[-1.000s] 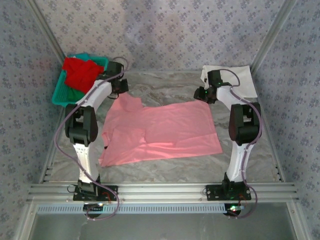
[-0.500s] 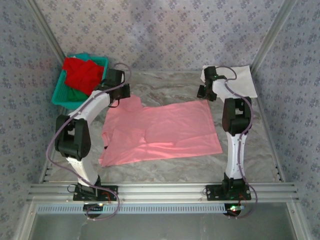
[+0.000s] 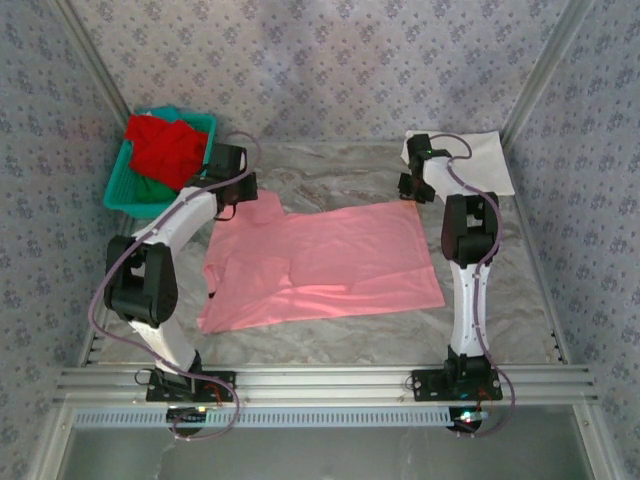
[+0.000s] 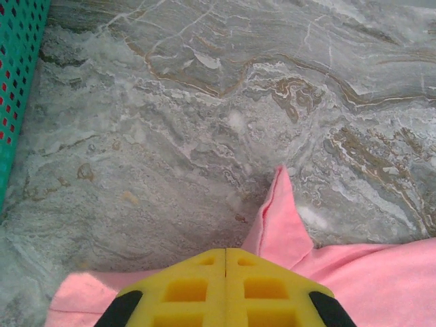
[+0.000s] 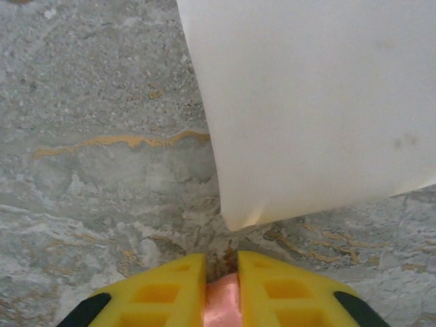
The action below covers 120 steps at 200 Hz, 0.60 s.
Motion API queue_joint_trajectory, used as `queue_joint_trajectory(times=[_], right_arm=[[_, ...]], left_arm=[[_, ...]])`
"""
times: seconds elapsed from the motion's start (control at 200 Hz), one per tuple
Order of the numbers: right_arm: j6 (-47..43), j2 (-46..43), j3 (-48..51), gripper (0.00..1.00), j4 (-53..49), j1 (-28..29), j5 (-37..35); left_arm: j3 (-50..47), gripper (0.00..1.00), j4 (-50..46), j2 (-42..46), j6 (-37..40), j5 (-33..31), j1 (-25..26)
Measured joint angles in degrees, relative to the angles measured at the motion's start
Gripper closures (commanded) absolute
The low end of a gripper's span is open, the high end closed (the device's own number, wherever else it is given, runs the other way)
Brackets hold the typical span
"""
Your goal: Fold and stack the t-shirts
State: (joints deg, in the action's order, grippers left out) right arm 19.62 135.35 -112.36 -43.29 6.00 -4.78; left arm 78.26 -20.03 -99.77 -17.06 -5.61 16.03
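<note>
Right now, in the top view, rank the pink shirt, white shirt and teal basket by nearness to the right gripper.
1. pink shirt: its far right corner sits between the jaws of the right gripper.
2. white shirt: just beyond the gripper, at the far right.
3. teal basket: far left corner of the table.
</note>
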Motion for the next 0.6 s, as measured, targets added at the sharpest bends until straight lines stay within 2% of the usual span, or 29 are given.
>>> queue_joint_trajectory(times=[0.09,0.33,0.6], right_arm=[[-0.22,0.0,-0.26,1.0,-0.04,0.02,0.0],[-1.09,-1.75,2.51,1.0,2.71,0.37,-0.11],[-2.12,-16.65,19.15,1.0,15.34,-0.33,0.63]], left_arm=[[0.0,1.0,1.03,0.0,1.03,-0.26,-0.15],[-1.03,1.0,5.95,0.39,4.2,-0.22,-0.81],[-9.94,1.0,10.58,7.76,6.14,0.37,-4.9]])
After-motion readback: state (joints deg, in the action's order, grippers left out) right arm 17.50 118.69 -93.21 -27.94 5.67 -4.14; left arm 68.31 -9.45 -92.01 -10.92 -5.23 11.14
